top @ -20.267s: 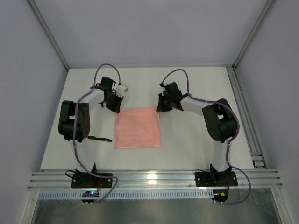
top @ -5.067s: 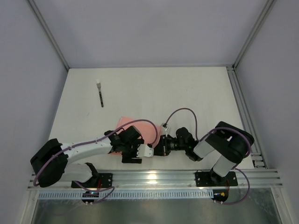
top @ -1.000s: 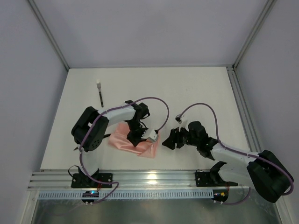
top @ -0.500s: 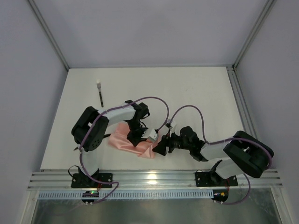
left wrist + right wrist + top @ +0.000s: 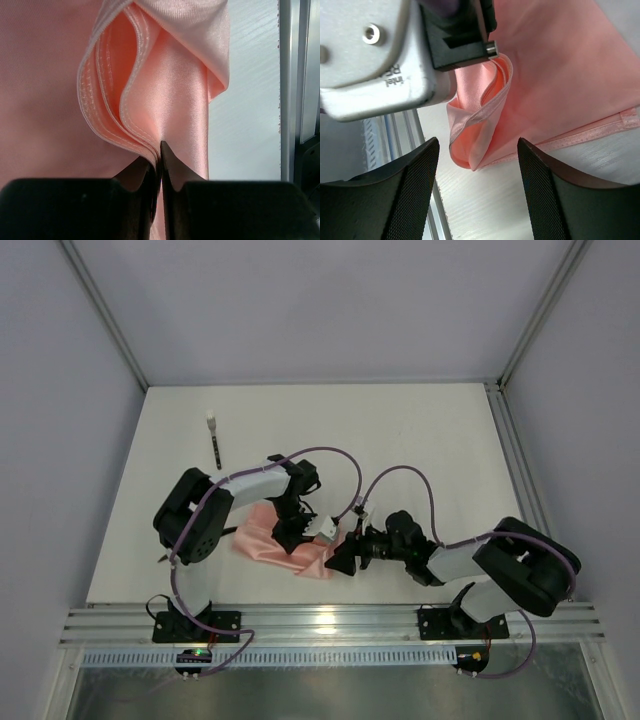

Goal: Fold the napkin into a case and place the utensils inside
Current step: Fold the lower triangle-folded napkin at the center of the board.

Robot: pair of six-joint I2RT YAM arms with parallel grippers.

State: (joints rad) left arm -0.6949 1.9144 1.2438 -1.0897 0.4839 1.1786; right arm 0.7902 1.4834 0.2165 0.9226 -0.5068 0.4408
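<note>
The salmon-pink napkin lies folded near the table's front edge. My left gripper is shut on its stacked, hemmed layers and lifts that edge into a loose loop; the jaws meet on the cloth. My right gripper stands open just right of the napkin. Its mesh-padded fingers straddle the hanging corner without touching it. The left gripper's fingertip and white camera housing hang above that corner. One black utensil with a white tip lies far back on the left.
The metal rail runs along the table's front edge, close below the napkin, and shows again as the rail beside the cloth. Purple cables arch over both arms. A thin dark piece pokes out beside the left arm's link.
My right gripper has swung left to the napkin's lifted corner, its jaws a little wider. The left gripper has kept its hold and place.
</note>
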